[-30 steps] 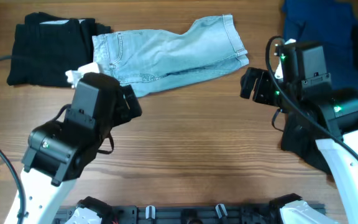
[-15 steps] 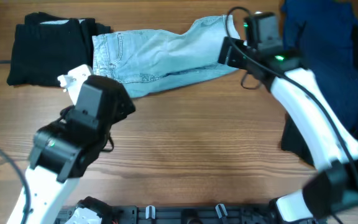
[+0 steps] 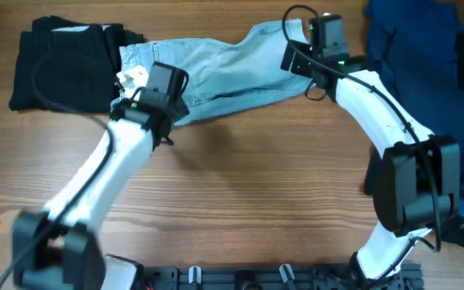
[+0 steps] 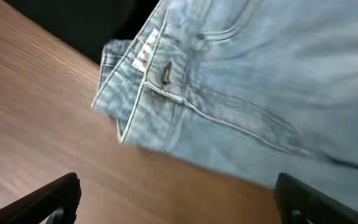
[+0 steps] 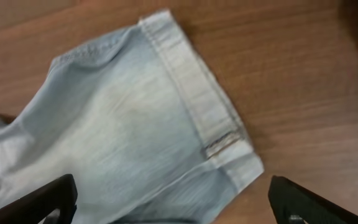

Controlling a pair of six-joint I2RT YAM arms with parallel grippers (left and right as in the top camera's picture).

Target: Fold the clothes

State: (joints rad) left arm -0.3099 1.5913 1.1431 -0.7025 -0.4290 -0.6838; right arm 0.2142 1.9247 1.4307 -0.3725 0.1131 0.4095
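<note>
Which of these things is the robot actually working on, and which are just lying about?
For the job: pale blue denim shorts, under the open left gripper and right gripper; black garment; navy garment.
Just there: wooden table; black rail at its front edge.

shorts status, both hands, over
Left hand open at waistband end, right hand open over cuffed hem. Shorts flat on table, folded lengthwise, not gripped. Black garment close beside waistband; navy pile by right arm.

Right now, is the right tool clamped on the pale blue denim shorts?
No: the right tool stands wide open above the pale blue denim shorts.
</note>
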